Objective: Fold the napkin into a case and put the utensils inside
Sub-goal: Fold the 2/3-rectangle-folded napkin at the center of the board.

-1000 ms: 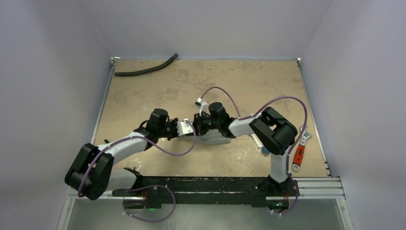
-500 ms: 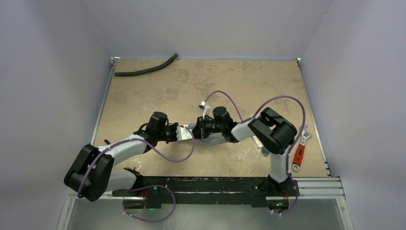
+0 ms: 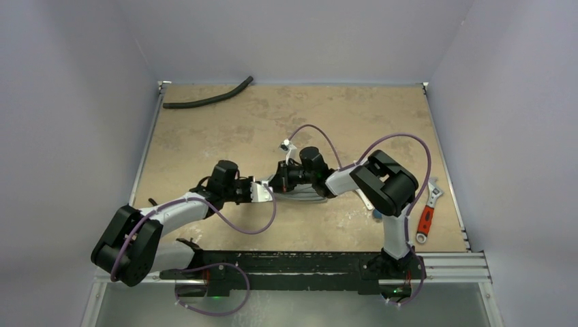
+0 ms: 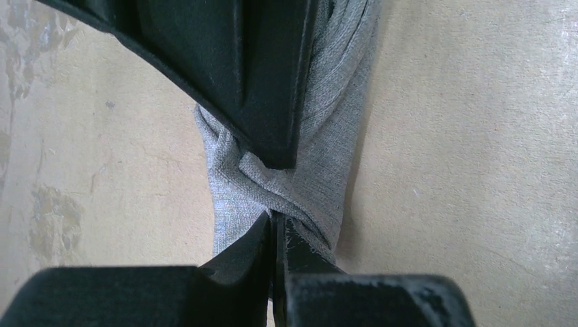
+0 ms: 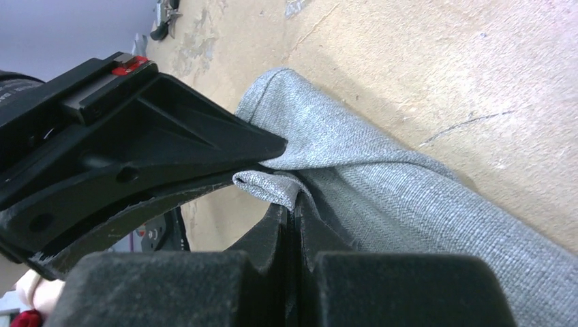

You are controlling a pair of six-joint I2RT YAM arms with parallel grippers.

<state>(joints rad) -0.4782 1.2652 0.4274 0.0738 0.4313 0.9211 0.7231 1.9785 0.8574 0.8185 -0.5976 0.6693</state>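
Pale lilac walls (image 3: 293, 34) on three sides, mottled tan worktop (image 3: 225, 129).

- Both arms reach in to mid-worktop, and their jaws meet nose to nose.
- One end of the grey napkin (image 3: 300, 196) is bunched between and just under the two sets of jaws.
- Left jaws: pressed together on a gathered ridge of the napkin (image 4: 327, 136).
- Right jaws: also closed, nipping a small rolled lip of the same cloth (image 5: 409, 184), right against the left jaws' tips.

Progress, as I judge it:
- Folding is under way, not finished. The cloth is folded into a long strip, with no flat pouch to be seen.
- The utensils are not yet in. The white spoon (image 3: 364, 199) and the blue-ended stick (image 3: 377, 214) lie on the worktop well to the right of the right jaws, half hidden by the right arm (image 3: 385, 184).
- Left to do: flatten and close the case, then load both pieces.

Views compared:
- Top view alone gives the layout. It shows the utensils, the red-handled wrench (image 3: 426, 218) farther right, and the black hose (image 3: 208, 99) far beyond the left jaws. The arms cover most of the napkin there.
- The wrist views show the pinches and the weave up close, but no utensils.
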